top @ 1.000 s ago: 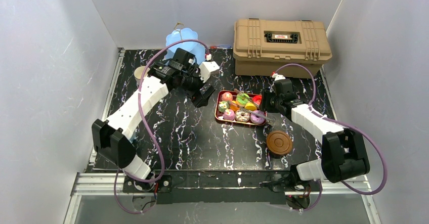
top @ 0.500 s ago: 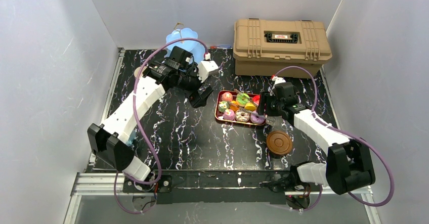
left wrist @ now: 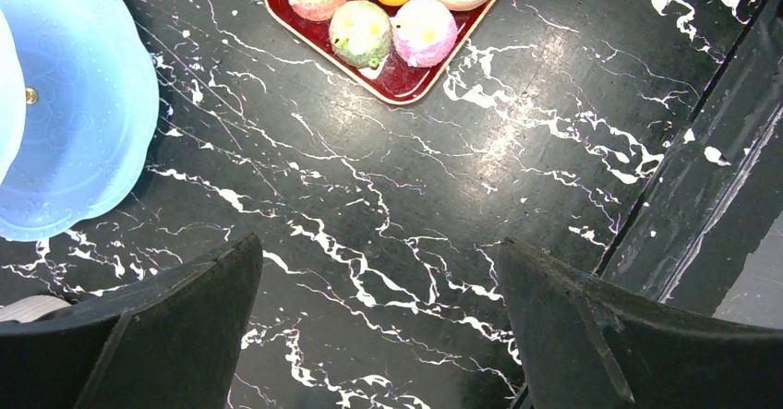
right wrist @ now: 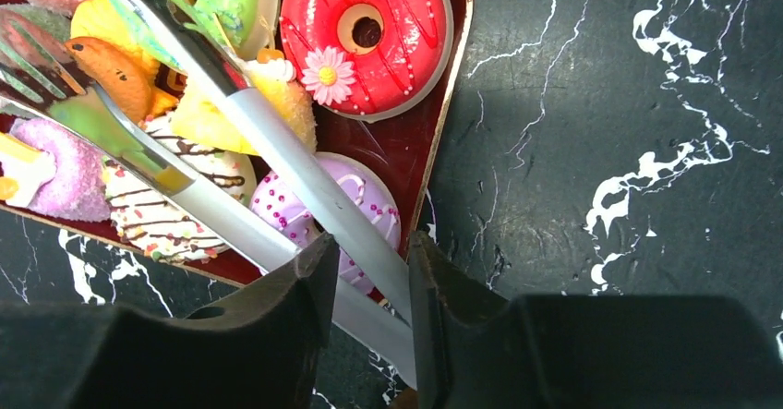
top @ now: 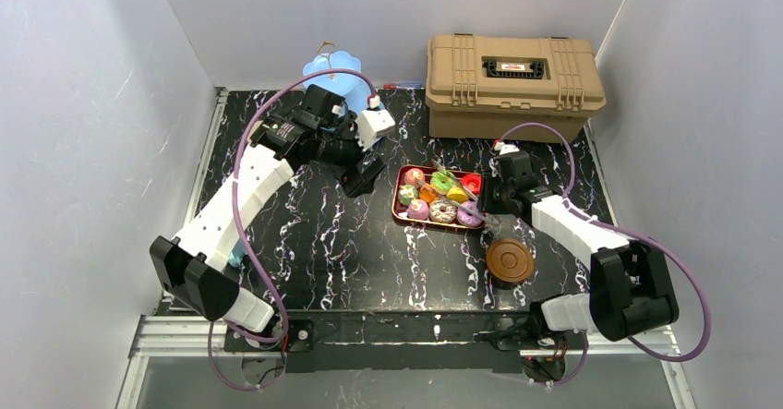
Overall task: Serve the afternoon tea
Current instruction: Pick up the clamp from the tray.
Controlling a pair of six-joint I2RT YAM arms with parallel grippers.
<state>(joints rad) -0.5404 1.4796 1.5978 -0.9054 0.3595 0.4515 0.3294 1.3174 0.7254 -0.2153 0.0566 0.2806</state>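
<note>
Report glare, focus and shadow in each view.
Top external: even light, sharp, no strong shadows on the table. Left wrist: a pale glare patch on the table, and the left hand's fingers are dark and soft. Right wrist: the metal tongs mirror nearby colours, the red donut glints, and the right hand's fingers are blurred.

The left fingers [left wrist: 166, 326] stand spread wide, pointing down; the right fingers [right wrist: 277, 326] pinch the tongs [right wrist: 277, 158].

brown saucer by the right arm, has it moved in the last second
No. The brown saucer sits in the same spot, same gap to the tan case.
</note>
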